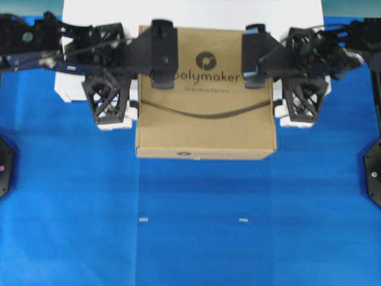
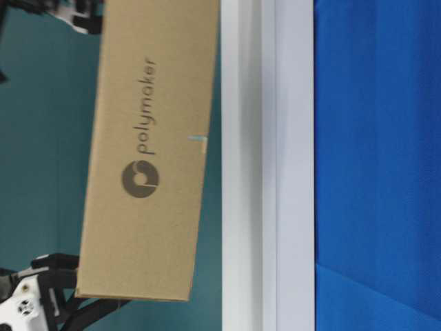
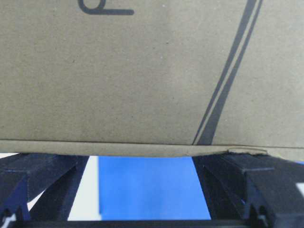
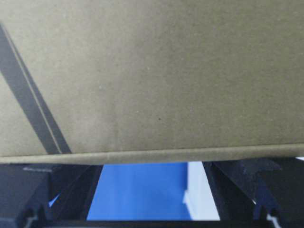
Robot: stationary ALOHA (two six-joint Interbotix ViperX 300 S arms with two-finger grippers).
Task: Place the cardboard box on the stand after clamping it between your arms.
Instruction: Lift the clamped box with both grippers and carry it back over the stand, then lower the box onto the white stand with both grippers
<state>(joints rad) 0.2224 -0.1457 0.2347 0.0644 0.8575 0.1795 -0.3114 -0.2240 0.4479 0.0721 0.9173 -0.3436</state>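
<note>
the flat square brown cardboard box (image 1: pixel 206 101) printed with a dark "polymaker" logo hangs pressed between two black lattice-patterned grippers, the left gripper (image 1: pixel 109 98) against its left side and the right gripper (image 1: pixel 305 98) against its right, each with jaws spread wide and bearing on the cardboard rather than closing around it. seen from table level, the box sits clear of the wide white rectangular low stand (image 2: pixel 265 165), tilted a little, with a gap between its underside and the platform top. from overhead its far half overlaps the stand while its near half overhangs the blue tabletop (image 1: pixel 196 238). the carry appears to be under way and the placing not yet done; the next move likely calls for lowering evenly onto the stand, keeping the squeeze balanced so the box does not slip.
</note>
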